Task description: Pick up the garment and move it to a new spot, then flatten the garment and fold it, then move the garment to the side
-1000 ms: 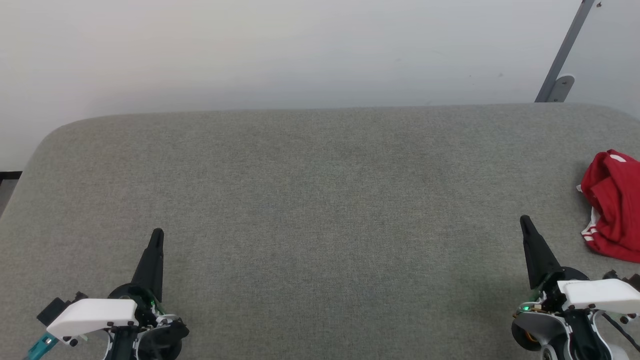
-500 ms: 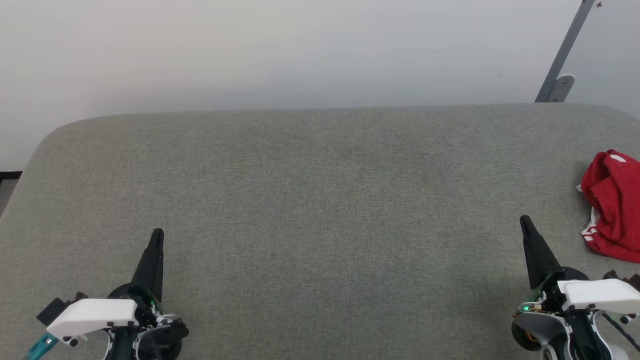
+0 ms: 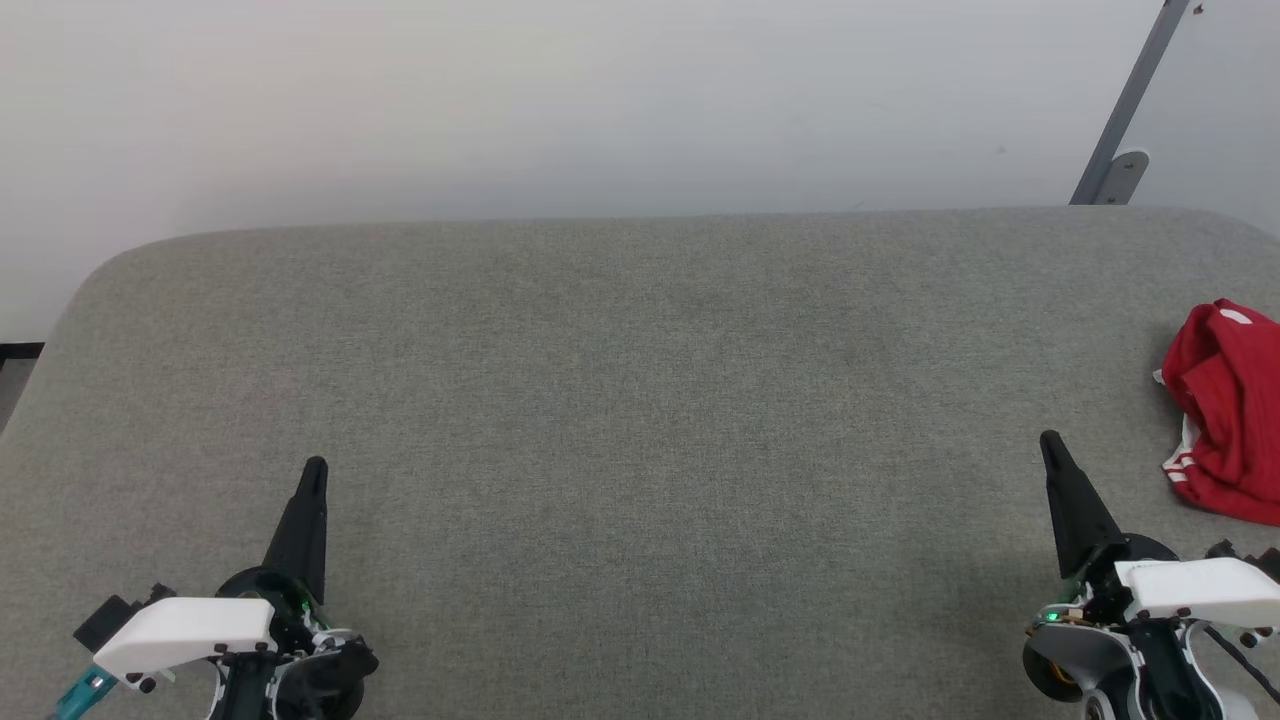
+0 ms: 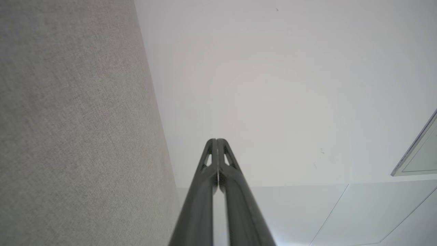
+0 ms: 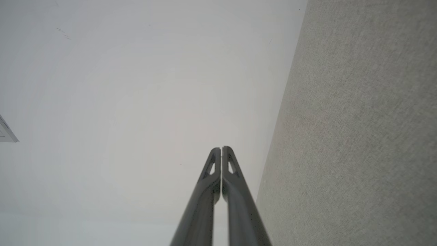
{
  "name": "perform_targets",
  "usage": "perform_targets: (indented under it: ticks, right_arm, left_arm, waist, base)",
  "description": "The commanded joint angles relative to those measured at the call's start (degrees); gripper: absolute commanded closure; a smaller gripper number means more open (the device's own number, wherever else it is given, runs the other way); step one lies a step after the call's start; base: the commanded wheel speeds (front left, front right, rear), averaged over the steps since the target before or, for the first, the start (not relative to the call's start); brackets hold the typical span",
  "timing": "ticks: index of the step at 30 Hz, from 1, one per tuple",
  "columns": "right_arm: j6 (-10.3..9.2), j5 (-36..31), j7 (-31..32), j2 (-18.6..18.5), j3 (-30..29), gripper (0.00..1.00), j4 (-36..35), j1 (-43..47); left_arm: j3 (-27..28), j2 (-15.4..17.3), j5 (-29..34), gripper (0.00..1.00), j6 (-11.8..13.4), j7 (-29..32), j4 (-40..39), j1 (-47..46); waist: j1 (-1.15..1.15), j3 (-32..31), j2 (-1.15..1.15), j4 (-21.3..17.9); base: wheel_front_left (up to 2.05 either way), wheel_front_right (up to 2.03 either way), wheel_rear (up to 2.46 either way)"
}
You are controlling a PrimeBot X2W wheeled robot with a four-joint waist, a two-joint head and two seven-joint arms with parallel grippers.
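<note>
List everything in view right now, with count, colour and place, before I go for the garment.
garment: one, red with white striped trim, crumpled at the right edge of the surface, partly cut off by the head view's border.
fabric-covered surface: one, grey, spread across the head view under both arms.
wall: one, white, behind the surface.
metal strut: one, grey, slanting up the wall at upper right, bracket at its foot.
left pincer: one, dark fingers, shut and holding nothing, lower left.
right pincer: one, dark fingers, shut and holding nothing, lower right, apart from the garment.
</note>
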Motion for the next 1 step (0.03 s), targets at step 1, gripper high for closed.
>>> perform_targets:
  ticks: [1]
  right_arm:
    - [0.0,0.2,0.2,0.1,-0.1,1.0,0.2,-0.2]
  left_arm:
    - [0.1,0.0,0.0,1.0,-0.3,0.2,0.0,-0.7]
  waist:
    - [0.0,0.0,0.0,0.0]
  base:
    - [0.0,0.0,0.0]
